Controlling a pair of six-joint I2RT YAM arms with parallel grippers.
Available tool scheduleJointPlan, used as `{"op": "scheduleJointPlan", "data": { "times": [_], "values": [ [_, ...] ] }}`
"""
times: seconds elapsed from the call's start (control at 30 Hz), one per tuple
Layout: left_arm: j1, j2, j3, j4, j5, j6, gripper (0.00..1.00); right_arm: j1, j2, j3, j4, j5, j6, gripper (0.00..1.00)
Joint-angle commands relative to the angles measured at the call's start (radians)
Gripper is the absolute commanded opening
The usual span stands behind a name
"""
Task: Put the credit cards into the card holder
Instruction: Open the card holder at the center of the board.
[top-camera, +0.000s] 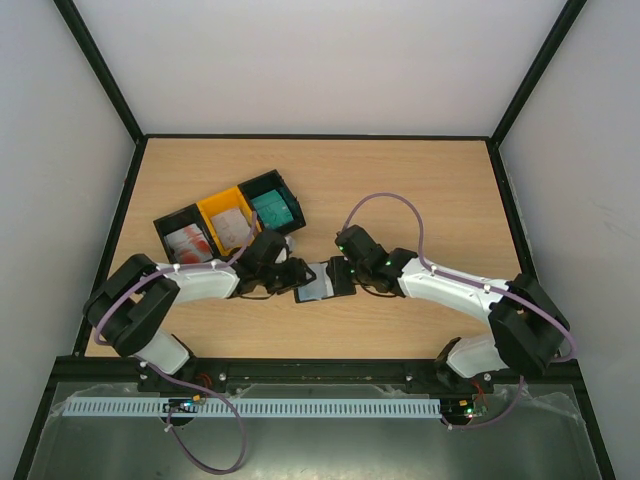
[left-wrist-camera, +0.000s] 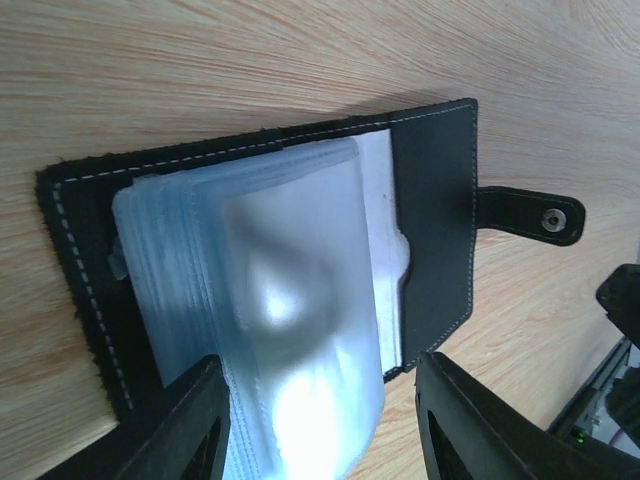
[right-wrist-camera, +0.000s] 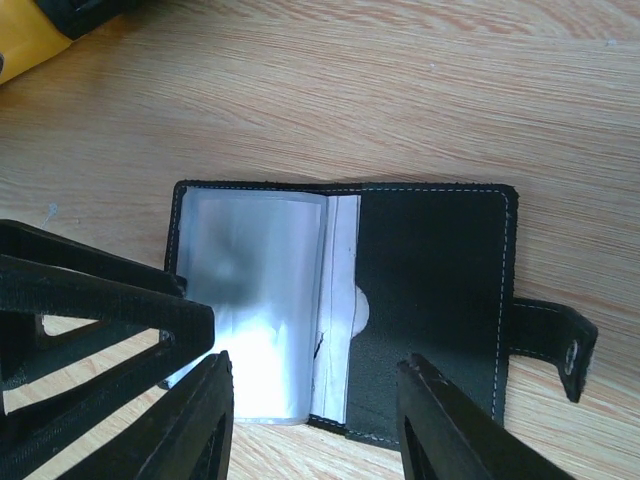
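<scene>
Holder (top-camera: 318, 285) lies open on table (right-wrist-camera: 400, 100), between arms (sleeves fanned). Left gripper (left-wrist-camera: 318, 370) and right gripper (right-wrist-camera: 315, 365): fingers spread, empty. Cards (top-camera: 273, 208) unpicked in bins (top-camera: 220, 196). Next, likely: keep both grippers at holder.

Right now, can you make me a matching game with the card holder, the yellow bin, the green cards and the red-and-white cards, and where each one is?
Things:
1. card holder
2. yellow bin
3. green cards
4. red-and-white cards

Places:
A. in the right black bin
B. in the middle of the row of three bins
C. lying open on the table
D. in the left black bin

Pairs: 1-C, 2-B, 3-A, 4-D
</scene>
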Motion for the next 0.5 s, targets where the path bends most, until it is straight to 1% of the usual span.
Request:
{"op": "scheduleJointPlan", "data": {
  "times": [0.0,0.17,0.37,0.47],
  "values": [
    [0.006,0.010,0.026,0.032,0.049,-0.002,0.52,-0.001,0.007,-0.014,0.017,0.014,0.028,0.42],
    [0.006,0.017,0.048,0.043,0.066,0.009,0.50,-0.002,-0.008,-0.022,0.017,0.044,0.035,0.41],
    [0.006,0.058,0.071,0.078,0.106,0.013,0.50,-0.002,-0.036,-0.035,0.015,0.090,0.057,0.40],
    [0.006,0.077,0.086,0.086,0.113,0.016,0.49,-0.002,-0.061,-0.045,0.015,0.110,0.066,0.38]
  ]
}}
